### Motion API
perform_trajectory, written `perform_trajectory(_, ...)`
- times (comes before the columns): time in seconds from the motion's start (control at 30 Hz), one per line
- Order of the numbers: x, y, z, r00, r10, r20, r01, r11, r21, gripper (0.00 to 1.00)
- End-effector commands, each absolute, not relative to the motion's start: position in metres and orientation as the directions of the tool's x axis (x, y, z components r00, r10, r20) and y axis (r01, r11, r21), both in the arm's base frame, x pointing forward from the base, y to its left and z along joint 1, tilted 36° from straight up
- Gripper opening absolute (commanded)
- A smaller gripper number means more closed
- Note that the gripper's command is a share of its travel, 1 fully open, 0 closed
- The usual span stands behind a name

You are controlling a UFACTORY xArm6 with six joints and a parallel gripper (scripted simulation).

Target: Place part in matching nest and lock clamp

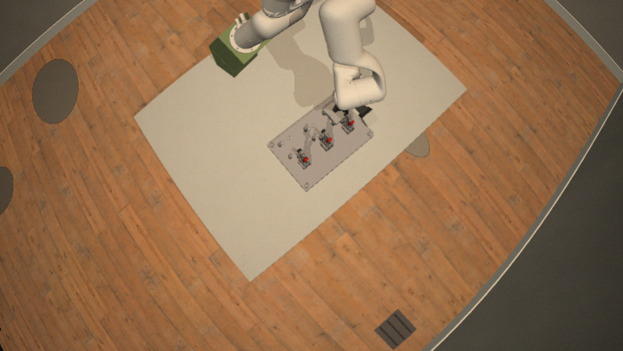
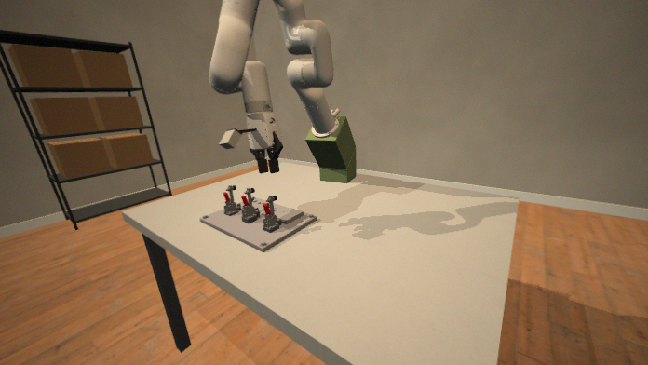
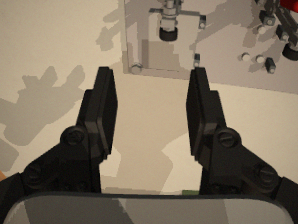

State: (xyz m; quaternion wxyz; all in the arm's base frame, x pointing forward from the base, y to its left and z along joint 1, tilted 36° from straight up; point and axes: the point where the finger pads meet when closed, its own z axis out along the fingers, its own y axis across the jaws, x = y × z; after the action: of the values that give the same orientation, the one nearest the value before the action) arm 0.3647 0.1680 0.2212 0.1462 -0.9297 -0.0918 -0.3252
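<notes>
The grey fixture plate (image 1: 320, 148) lies on the table and carries three toggle clamps with red handles (image 2: 230, 201) (image 2: 249, 208) (image 2: 270, 216). A flat grey block (image 2: 290, 215), the same colour as the plate, lies at the plate's right end beside the nearest clamp. It is too small to tell how it sits. My gripper (image 2: 268, 169) hangs well above the table behind the plate, pointing down. In the wrist view the gripper (image 3: 152, 72) is half open with only bare table between the fingers. A plate corner and one clamp (image 3: 172, 3) lie just ahead of the fingertips.
The green robot base (image 2: 332, 154) stands at the back of the table. A second clamp (image 3: 282, 10) and small pads show at the wrist view's right edge. A shelf with cardboard boxes (image 2: 84, 121) stands on the floor at the left.
</notes>
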Motion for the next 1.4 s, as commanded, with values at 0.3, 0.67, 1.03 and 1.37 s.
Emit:
perform_trajectory(0.3,0.386,0.171,0.237,0.811,0.087,0.579,0.181,-0.978,-0.106,0.47)
perform_trajectory(0.67,0.389,0.172,0.232,0.811,0.087,0.579,0.181,-0.978,-0.106,0.47)
perform_trajectory(1.03,0.405,0.178,0.21,0.811,0.087,0.579,0.181,-0.978,-0.106,0.47)
perform_trajectory(1.37,0.427,0.185,0.177,0.811,0.087,0.579,0.181,-0.978,-0.106,0.47)
